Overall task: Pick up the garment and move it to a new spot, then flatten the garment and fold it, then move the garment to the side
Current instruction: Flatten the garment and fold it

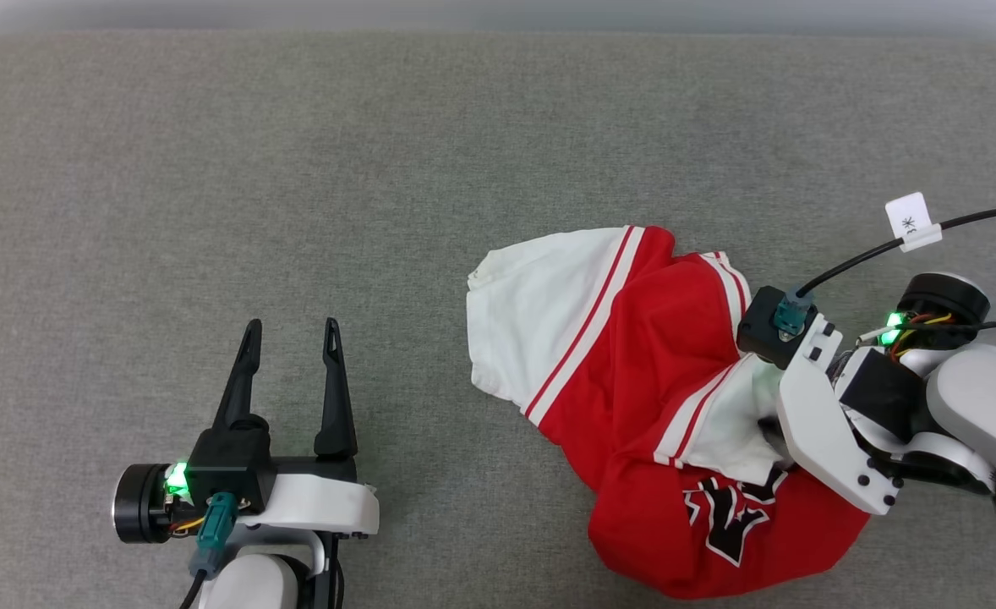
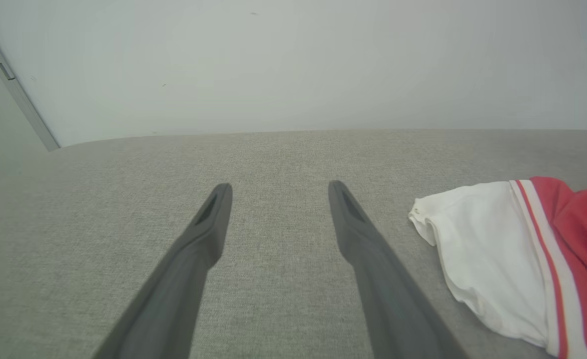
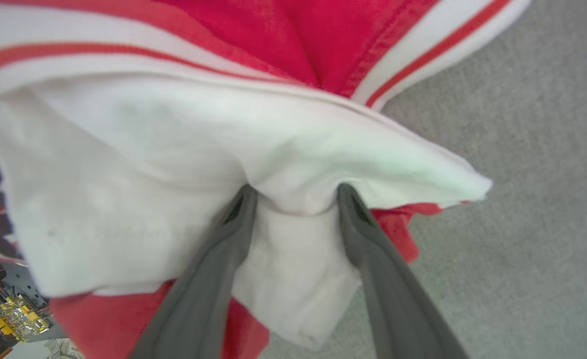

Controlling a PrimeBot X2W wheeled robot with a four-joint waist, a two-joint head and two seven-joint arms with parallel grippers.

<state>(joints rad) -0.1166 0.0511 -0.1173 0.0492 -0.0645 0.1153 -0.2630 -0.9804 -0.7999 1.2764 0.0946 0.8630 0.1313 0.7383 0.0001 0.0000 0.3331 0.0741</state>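
Head view first: a crumpled, soft, bright red T-shirt (image 1: 633, 355) with white sleeves and striped trim lies on the right side of the flat grey cloth surface (image 1: 253, 152). The left gripper (image 1: 291, 326) sits well apart from it, its two dark fingers spread wide and holding nothing. The right gripper (image 3: 293, 192) pokes into a white sleeve (image 3: 174, 149). Its fingers are apart too, with white cloth bunched between them, not pinched.

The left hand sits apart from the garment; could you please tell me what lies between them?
Only bare grey cloth surface lies between the left hand and the garment, as the head view shows; the left wrist view agrees.
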